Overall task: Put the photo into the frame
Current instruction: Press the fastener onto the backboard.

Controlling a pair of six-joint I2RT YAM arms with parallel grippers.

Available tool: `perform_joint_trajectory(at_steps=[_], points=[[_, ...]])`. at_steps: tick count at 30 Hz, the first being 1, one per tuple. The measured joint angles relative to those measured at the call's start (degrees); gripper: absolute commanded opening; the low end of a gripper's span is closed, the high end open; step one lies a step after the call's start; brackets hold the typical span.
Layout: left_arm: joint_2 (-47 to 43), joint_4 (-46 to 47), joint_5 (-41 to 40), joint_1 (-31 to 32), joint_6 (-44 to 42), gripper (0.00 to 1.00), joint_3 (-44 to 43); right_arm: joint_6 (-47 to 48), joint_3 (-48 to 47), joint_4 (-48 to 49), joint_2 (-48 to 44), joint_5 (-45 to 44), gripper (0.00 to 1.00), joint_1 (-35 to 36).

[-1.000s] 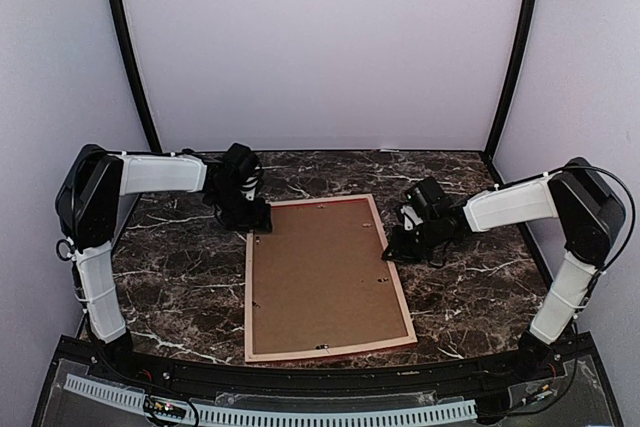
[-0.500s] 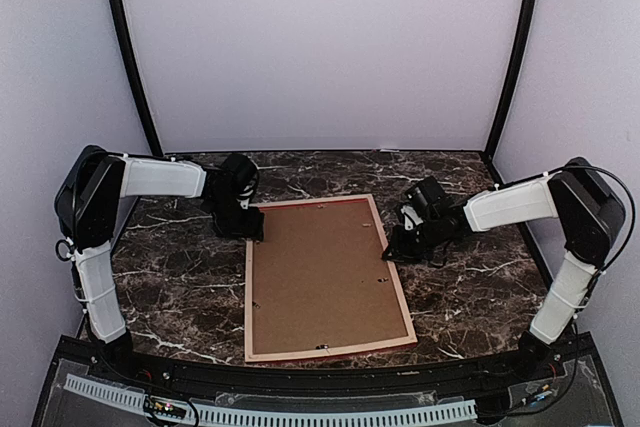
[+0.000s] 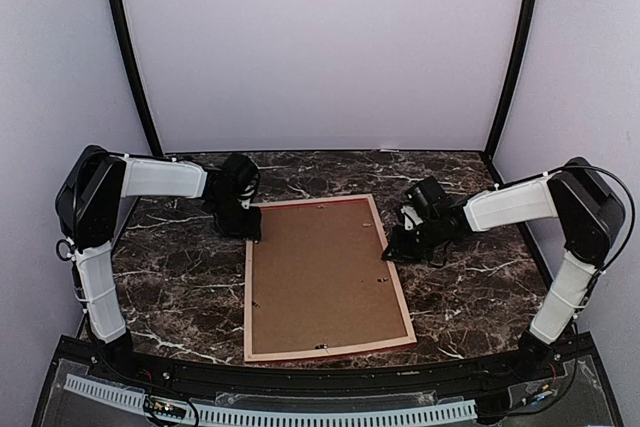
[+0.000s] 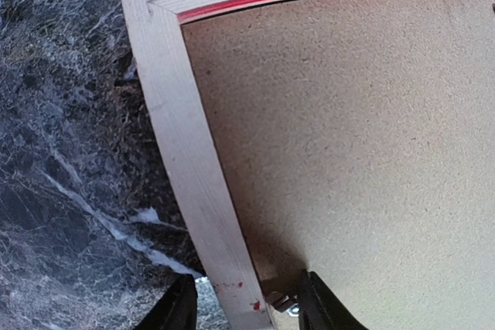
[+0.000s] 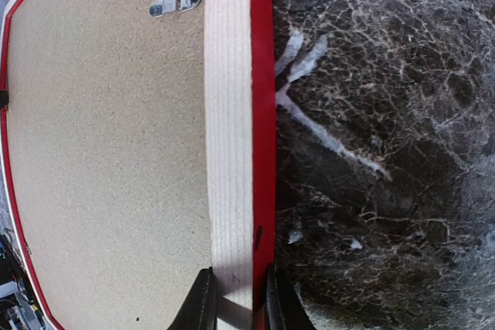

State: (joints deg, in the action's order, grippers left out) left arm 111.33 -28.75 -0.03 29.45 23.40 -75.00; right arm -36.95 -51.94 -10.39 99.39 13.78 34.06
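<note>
One frame [image 3: 404, 309] lies flat on the dark marble tabletop [image 3: 180, 277], back side up, roughly midway between the two arms, its long sides running from near to far. Its pale wood back faces the camera and a red outer edge [image 5: 261, 113] runs down the right rail. One plain brown backing board [image 3: 322, 272] fills the opening of the frame.

Two arms reach in, one from each side. The left gripper [image 3: 250, 227] sits over the far-left corner of the frame. In the left wrist view its two fingers [image 4: 174, 311] stand on either side of the left rail, one out over the marble and one over the backing board, with a sliver of space showing on each side of the wood, so this gripper is released and is not pinching the rail. One small metal clip [image 4: 282, 303] shows just inside the rail, right beside the inner finger.

The right gripper [image 3: 392, 250] is at the frame's right rail, toward the far end. Its two fingers [image 5: 203, 303] press against the inner and outer faces of that rail, clenched on the frame. One metal turn clip [image 5: 176, 3] lies on the backing board just beside the same rail, well apart from the fingers.

In the top view a few more small clips dot the edges of the backing board, too small to count with certainty.
</note>
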Motion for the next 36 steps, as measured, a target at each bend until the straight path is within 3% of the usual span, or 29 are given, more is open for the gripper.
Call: perform_joint_trajectory(at_steps=[12, 25, 36], points=[[0.0, 1.1, 2.8, 0.0, 1.4, 0.36, 0.5, 0.0, 0.0, 0.1, 0.1, 0.4, 0.0, 0.0], [-0.4, 3.0, 5.7, -1.0, 3.0, 0.56, 2.0, 0.2, 0.0, 0.1, 0.2, 1.0, 0.0, -0.1], [-0.7, 3.2, 6.3, -2.3, 3.2, 0.42, 2.0, 0.2, 0.0, 0.6, 0.4, 1.6, 0.0, -0.3]])
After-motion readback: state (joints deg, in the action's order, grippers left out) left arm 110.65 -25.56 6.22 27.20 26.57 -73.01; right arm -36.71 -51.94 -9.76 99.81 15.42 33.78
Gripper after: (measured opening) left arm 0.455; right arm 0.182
